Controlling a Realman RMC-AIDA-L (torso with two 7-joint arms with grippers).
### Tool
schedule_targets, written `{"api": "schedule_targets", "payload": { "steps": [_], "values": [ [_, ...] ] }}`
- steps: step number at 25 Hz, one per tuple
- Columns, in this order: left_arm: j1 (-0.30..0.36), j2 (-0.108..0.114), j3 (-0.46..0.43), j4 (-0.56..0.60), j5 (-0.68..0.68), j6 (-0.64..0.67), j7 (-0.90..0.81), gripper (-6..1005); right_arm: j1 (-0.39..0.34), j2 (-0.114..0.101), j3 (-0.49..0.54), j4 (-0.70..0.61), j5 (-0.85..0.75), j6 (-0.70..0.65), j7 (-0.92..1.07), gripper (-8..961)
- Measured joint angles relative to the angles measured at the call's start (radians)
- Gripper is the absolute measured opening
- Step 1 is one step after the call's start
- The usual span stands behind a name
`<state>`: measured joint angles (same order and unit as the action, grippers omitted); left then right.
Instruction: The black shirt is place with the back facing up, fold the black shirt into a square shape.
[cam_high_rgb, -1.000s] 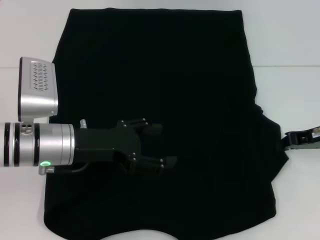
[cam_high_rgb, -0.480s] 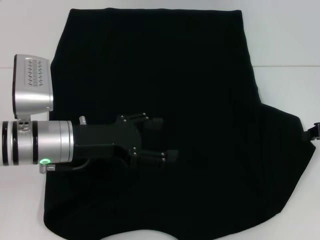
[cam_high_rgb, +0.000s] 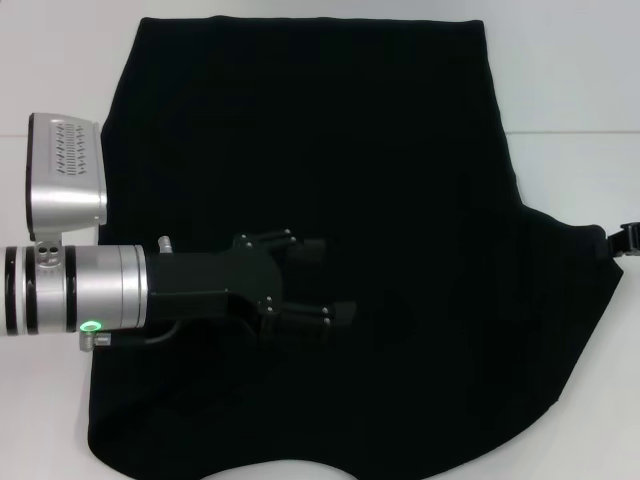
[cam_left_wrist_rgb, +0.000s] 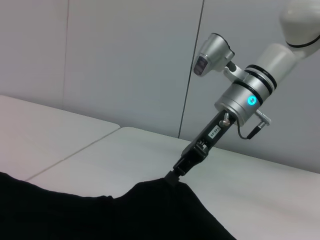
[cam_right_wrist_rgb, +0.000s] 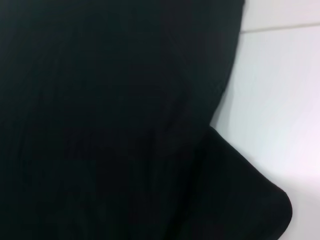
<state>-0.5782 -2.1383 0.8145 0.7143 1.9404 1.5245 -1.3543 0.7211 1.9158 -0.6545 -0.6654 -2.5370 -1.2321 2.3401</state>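
The black shirt (cam_high_rgb: 320, 140) lies spread flat over most of the white table (cam_high_rgb: 580, 90). My left gripper (cam_high_rgb: 338, 285) reaches in from the left over the shirt's lower middle, open, with nothing between its fingers. At the far right edge, my right gripper (cam_high_rgb: 628, 240) pinches the tip of the shirt's right sleeve, which is drawn out to a point. In the left wrist view the right gripper (cam_left_wrist_rgb: 177, 170) holds a raised peak of the shirt (cam_left_wrist_rgb: 150, 210). The right wrist view shows only the shirt (cam_right_wrist_rgb: 100, 125) and bare table.
A seam runs across the table (cam_high_rgb: 570, 133) to the right of the shirt. White table shows along the left (cam_high_rgb: 50, 80) and right of the cloth. Grey wall panels (cam_left_wrist_rgb: 125, 60) stand behind the table.
My right gripper has moved rightward with the sleeve, stretching it from a bunched fold out to a flat point. The left gripper has shifted only slightly.
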Motion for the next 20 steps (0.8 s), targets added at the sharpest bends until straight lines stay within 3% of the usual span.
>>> {"api": "schedule_targets", "payload": {
  "steps": [20],
  "values": [
    [-0.004, -0.005, 0.000, -0.019, -0.005, -0.001, 0.000, 937, 0.001, 0.013, -0.008, -0.064, 0.000, -0.122, -0.081, 4]
  ]
}}
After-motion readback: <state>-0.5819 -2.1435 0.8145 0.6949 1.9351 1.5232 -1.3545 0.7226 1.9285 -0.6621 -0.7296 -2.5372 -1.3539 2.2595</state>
